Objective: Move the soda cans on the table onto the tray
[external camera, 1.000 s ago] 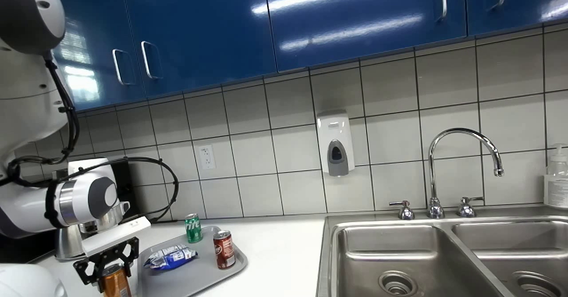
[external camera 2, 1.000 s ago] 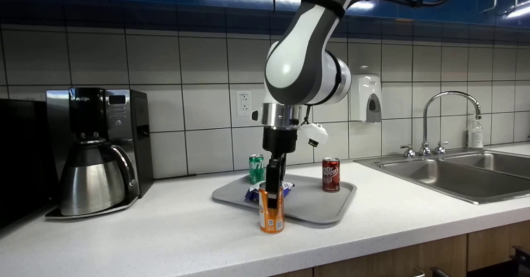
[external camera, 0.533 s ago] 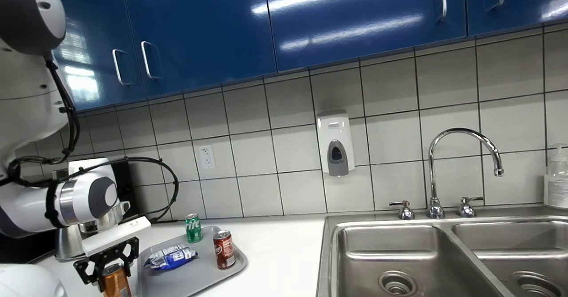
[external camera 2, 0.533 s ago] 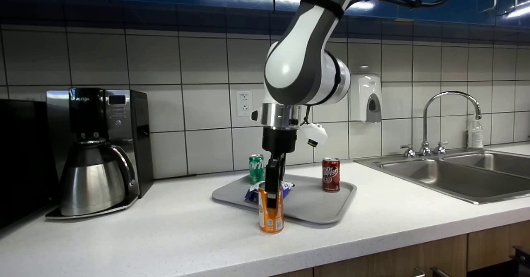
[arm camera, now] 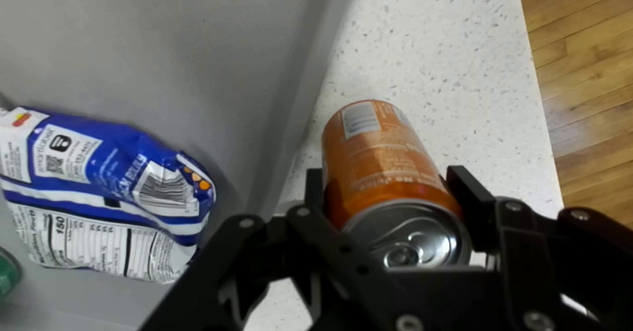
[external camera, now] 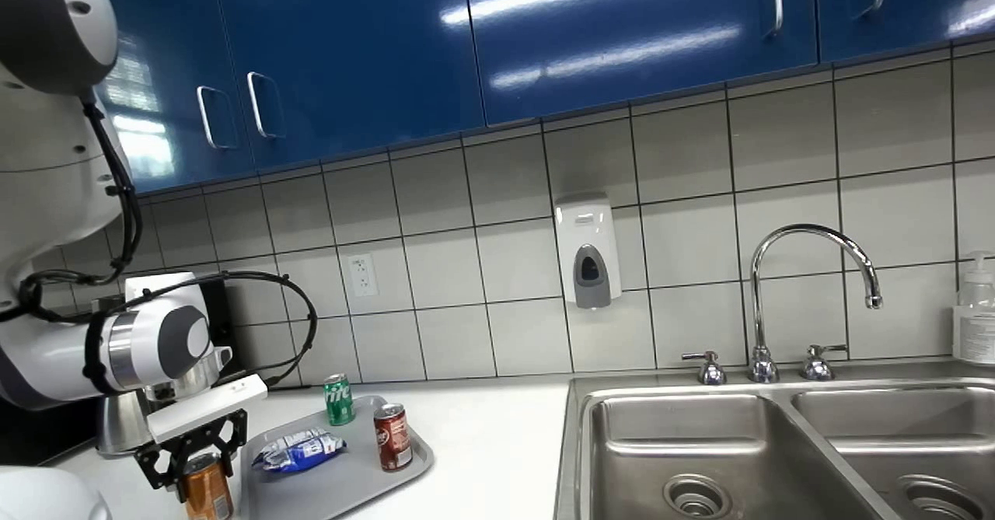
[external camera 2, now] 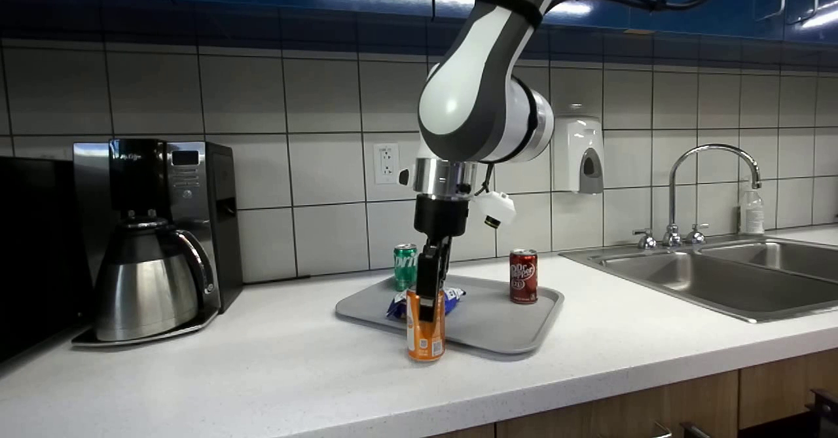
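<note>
Orange can (arm camera: pixel 388 172): glossy metal. Tray (external camera 2: pixel 494 317): matt, plastic-looking. Table (external camera 2: pixel 281 366): smooth. Sink (external camera: pixel 824 450): satin metal. Cabinets (external camera: pixel 350 54): glossy.

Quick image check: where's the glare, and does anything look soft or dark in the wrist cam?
Both exterior views: bright streaks on the blue cabinets. Wrist view: glint on the metal top of the orange can, some of its small print too soft to read; the gripper is mostly black with little surface detail; larger lettering on the blue snack packet is legible.

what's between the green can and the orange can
In the wrist view, a blue packet lies on the tray between the green can and the orange can, with the tray's rim nearer the orange one.
</note>
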{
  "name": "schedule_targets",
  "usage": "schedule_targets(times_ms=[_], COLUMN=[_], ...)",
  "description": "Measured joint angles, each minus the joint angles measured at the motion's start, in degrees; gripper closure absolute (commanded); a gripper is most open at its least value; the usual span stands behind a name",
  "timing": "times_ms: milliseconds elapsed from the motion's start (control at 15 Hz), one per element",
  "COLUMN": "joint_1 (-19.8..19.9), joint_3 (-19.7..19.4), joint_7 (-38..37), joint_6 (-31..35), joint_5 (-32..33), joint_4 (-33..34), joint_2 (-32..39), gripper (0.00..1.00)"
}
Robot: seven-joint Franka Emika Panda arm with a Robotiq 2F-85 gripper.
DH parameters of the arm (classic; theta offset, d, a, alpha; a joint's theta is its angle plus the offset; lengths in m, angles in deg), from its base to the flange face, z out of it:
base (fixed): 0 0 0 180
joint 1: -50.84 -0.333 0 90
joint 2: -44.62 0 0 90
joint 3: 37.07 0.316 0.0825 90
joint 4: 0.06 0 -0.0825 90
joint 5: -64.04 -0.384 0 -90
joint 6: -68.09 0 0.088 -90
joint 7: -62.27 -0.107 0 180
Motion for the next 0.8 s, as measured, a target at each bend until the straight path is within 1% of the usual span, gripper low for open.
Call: schedule_targets(times_ms=[467, 800], joint_1=[1.1, 1.3], joint_3=[1.1, 1.4], joint_7=[0.0, 0.1], joint_6=[0.1, 0.2], joint_5=[-2.8, -6.2], joint_4=[0.3, 0.3], joint_2=[-1.5, -4.0], gripper=[0.62, 0.62])
